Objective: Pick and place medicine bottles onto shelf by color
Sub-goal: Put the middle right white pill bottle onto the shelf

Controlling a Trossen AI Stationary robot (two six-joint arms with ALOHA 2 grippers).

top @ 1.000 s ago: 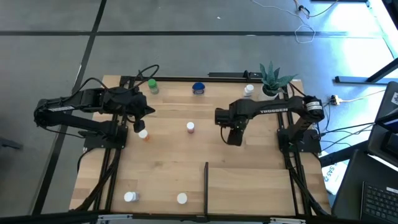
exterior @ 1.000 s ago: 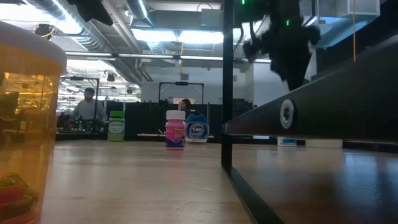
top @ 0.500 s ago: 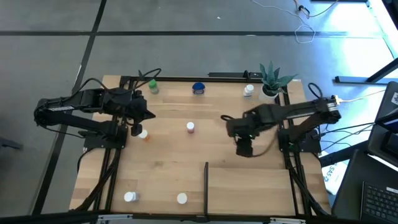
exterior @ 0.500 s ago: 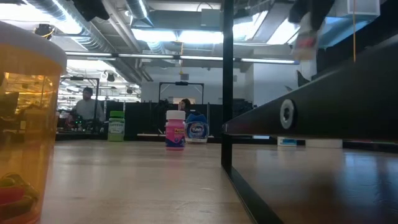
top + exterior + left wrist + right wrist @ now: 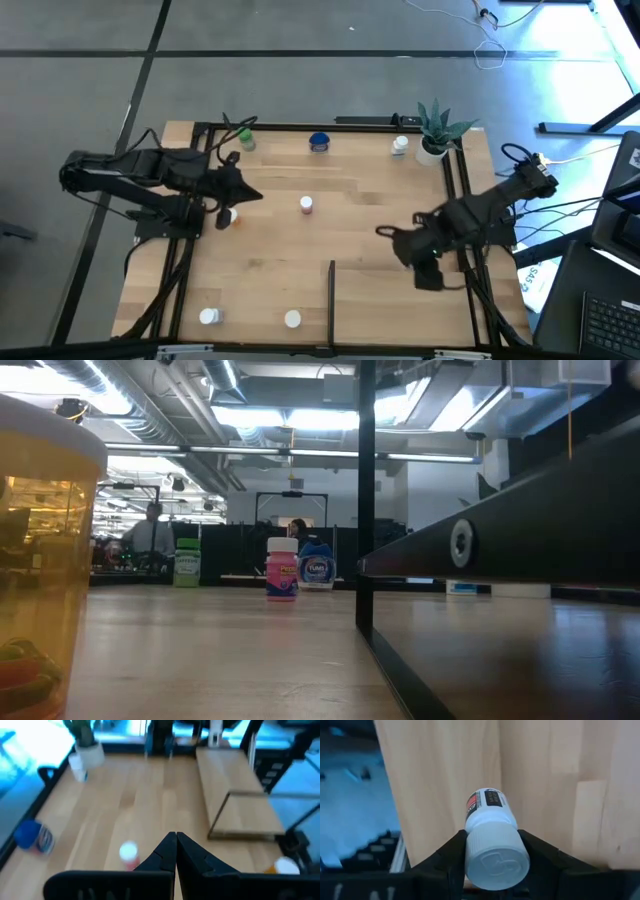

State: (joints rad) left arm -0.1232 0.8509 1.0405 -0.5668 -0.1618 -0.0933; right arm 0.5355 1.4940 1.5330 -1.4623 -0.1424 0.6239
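Right gripper is clamped on a small white bottle with a white ribbed cap and a red and black label; its two dark fingers press the cap from both sides. In the high view this gripper hangs over the light wood plank shelf, to the right of the thin black divider bar, though the bottle itself cannot be made out from above.

Left of the divider bar, near the table's front edge, stand two white-capped bottles. Beyond the bar's far end, a pink bottle with a white cap stands alone at the middle of the wooden table. Farther still from the bar, along the back edge, are a green bottle, a wide blue bottle and a white bottle just beside the small potted green plant.

Left gripper has its fingers pressed together, holding nothing. It is well to the left of the divider bar, near an orange bottle with a white cap.
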